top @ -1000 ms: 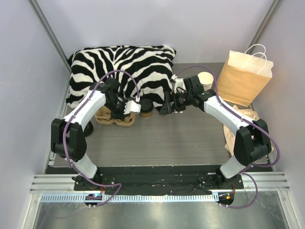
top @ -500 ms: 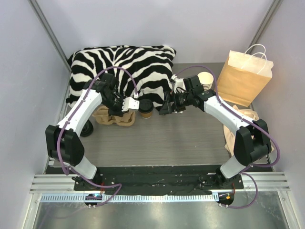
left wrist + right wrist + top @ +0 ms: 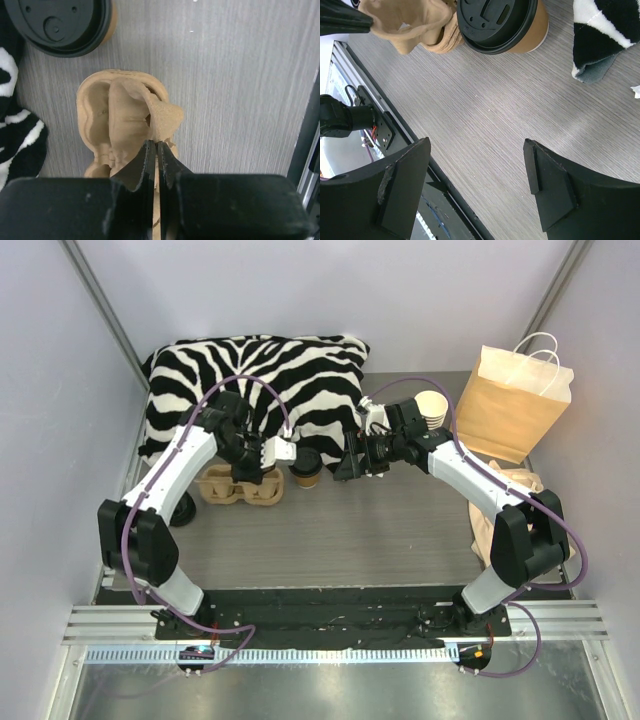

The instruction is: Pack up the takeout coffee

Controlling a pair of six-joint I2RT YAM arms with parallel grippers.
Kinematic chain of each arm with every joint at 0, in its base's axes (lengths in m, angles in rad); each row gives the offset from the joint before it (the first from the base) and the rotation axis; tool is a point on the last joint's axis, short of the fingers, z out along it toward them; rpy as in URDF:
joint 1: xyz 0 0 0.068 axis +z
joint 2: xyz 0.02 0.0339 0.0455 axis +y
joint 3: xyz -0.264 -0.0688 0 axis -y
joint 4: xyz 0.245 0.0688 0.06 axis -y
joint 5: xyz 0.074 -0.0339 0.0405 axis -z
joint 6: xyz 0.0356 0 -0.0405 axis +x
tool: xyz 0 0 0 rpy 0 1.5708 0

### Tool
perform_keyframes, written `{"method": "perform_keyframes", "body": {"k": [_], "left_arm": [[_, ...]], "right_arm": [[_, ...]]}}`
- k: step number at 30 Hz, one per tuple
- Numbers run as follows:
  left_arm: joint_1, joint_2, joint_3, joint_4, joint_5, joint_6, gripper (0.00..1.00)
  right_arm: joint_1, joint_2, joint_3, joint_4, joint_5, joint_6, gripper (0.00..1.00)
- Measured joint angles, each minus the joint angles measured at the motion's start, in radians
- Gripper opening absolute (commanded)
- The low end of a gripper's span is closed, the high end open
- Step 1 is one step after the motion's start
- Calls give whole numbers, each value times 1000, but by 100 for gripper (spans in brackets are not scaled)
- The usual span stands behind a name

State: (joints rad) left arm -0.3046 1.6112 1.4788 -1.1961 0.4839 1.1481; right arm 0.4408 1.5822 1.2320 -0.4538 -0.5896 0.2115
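The takeout coffee [image 3: 306,468], a tan cup with a black lid, stands on the table in front of the zebra pillow. It shows at the top of the left wrist view [image 3: 60,22] and the right wrist view [image 3: 502,22]. A tan pulp cup carrier [image 3: 232,488] lies just left of it. My left gripper [image 3: 262,468] is shut on the rim of a second carrier, lifted off that one, fingertips pinching it [image 3: 155,146]. My right gripper [image 3: 346,466] is open and empty [image 3: 476,147], a little to the right of the cup and above the table.
A zebra-striped pillow [image 3: 260,380] fills the back left. A brown paper bag [image 3: 512,400] stands at the back right, a stack of lidless cups [image 3: 432,408] beside it. A beige cloth [image 3: 500,502] lies at the right edge. A dark round object [image 3: 182,510] sits by the left arm.
My left wrist has risen a little, still gripping the carrier. The right arm and the cup have not moved.
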Motion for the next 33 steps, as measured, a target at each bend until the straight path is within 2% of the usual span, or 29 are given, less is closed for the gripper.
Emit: {"method": "perform_keyframes", "body": {"k": [1,2,4,5,8,13,15,16,19,22,28,32,33], "left_arm": [[-1,1,-6,16,-6,-19,13],[-1,2,-12,32,-13,-33,24],[-2,6,-21,52,-22,-58,35],[-2,7,-24,58,-27,-68,46],[-2,7,-26,70,-35,-116,55],[24,7,1,69,-26,-263,59],[69,5,43,62,3,-351,70],[106,1,66,63,23,-404,99],[254,-32,113,80,73,-584,100],[384,-90,112,108,37,-780,100],[556,-174,59,163,-68,-1122,100],[624,-135,59,141,-122,-1238,100],[626,-124,54,140,-127,-1260,100]], "right_arm": [[0,0,0,0,0,0,84],[0,0,0,0,0,0,84],[0,0,0,-1,0,0,84],[0,0,0,-2,0,0,84],[0,0,5,-14,0,-2,84],[-5,0,18,-35,0,-5,84],[-7,0,23,-42,0,-8,84],[-9,0,23,-44,0,-10,84],[-17,-1,23,-56,1,-18,84],[-29,-6,23,-67,7,-23,85],[-75,-43,31,-106,33,-46,85],[-118,-53,134,-175,82,-102,85],[-132,-53,175,-188,98,-118,89]]}}
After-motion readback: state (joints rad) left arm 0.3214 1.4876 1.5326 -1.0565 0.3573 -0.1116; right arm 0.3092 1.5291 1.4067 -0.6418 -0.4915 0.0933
